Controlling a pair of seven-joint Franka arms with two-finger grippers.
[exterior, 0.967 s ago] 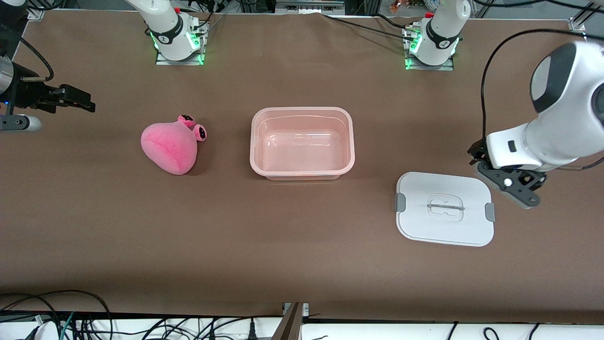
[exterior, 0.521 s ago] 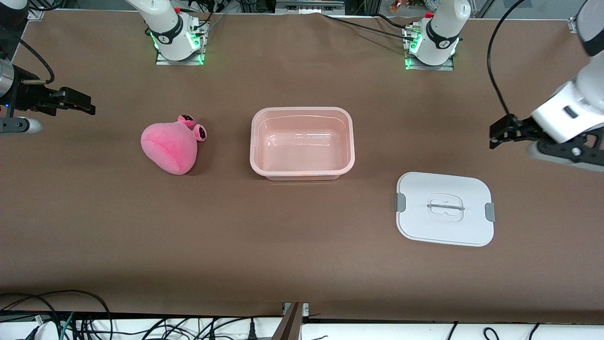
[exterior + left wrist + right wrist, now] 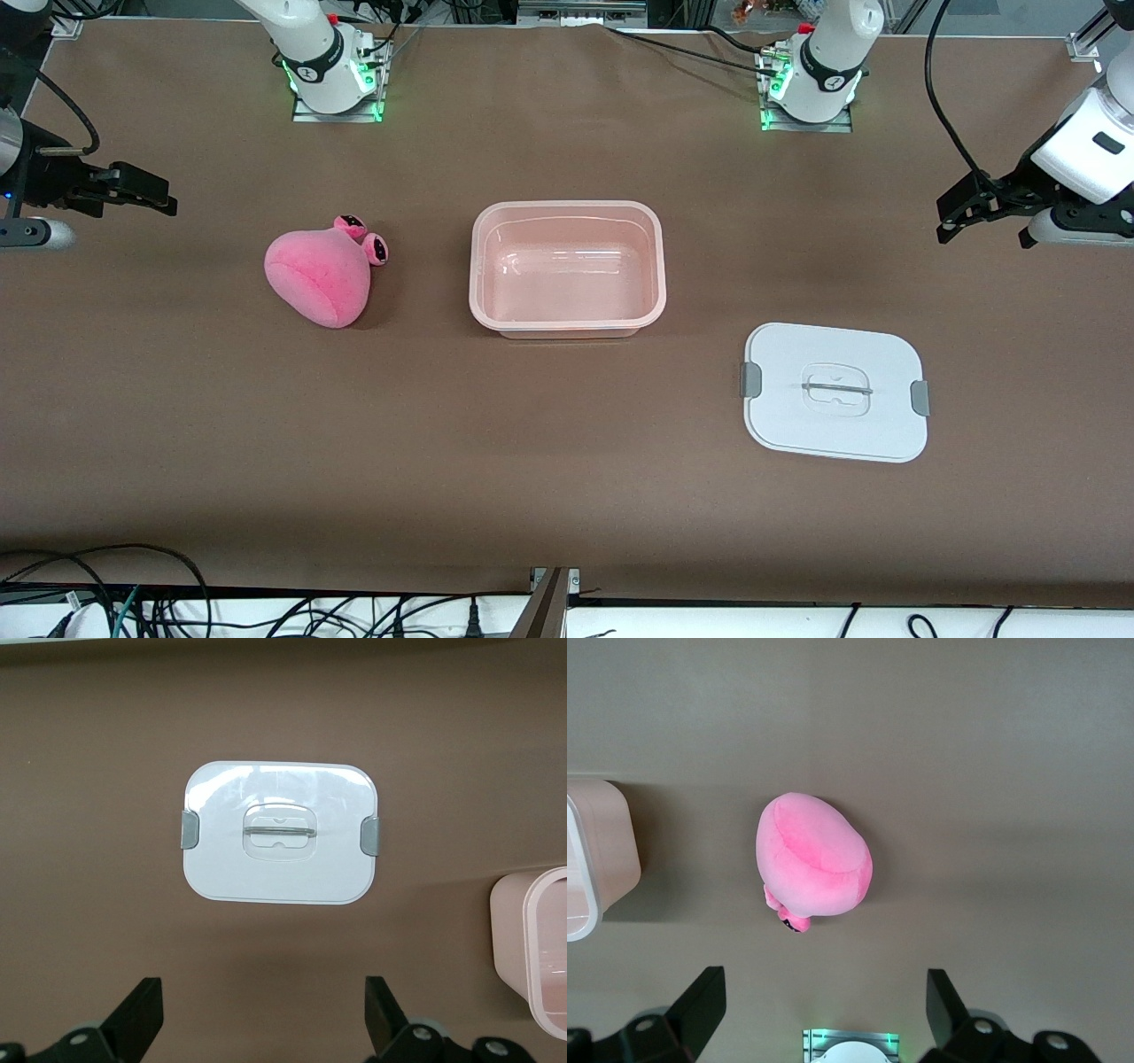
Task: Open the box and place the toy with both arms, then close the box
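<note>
The box (image 3: 567, 207), a pale-pink translucent tub, stands open and empty mid-table; its corner shows in both wrist views (image 3: 534, 948) (image 3: 599, 859). Its white lid (image 3: 834, 392) (image 3: 282, 833) lies flat on the table, nearer the front camera and toward the left arm's end. The hot-pink toy (image 3: 317, 276) (image 3: 815, 859) lies beside the box toward the right arm's end. My left gripper (image 3: 952, 215) (image 3: 263, 1019) hangs open and empty over bare table at the left arm's end. My right gripper (image 3: 164, 197) (image 3: 824, 1010) hangs open and empty over the table's right-arm end.
Both arm bases (image 3: 332, 75) (image 3: 811, 84) with green lights stand along the edge farthest from the front camera. Cables (image 3: 89, 594) hang below the edge nearest it. Brown table (image 3: 549, 461) stretches between the objects.
My left gripper has risen from beside the lid and swung away toward the left arm's end. The right arm, toy, box and lid have stayed put.
</note>
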